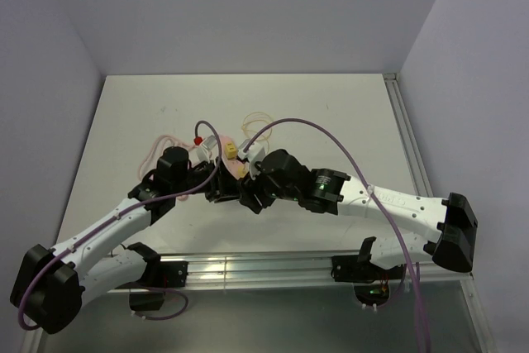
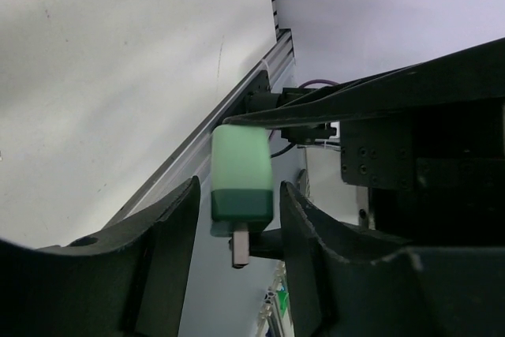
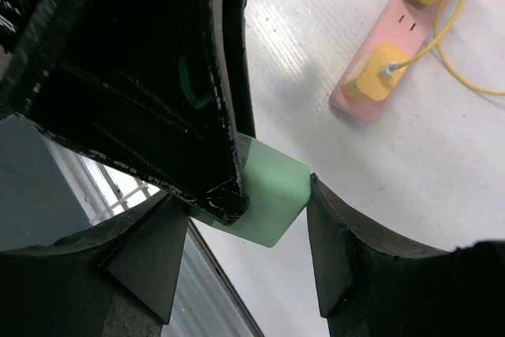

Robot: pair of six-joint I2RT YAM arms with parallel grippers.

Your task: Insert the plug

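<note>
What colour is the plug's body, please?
Pale green plug, darker green towards its metal tip; left wrist view.

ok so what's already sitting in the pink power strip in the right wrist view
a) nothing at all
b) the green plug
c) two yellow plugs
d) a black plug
c: two yellow plugs sit in the pink power strip, the nearer one with a yellow cable, while the green plug is off the strip, between the fingers of the right gripper.

Bright, even light, soft shadows; the green plug looks blurred in the left wrist view.
</note>
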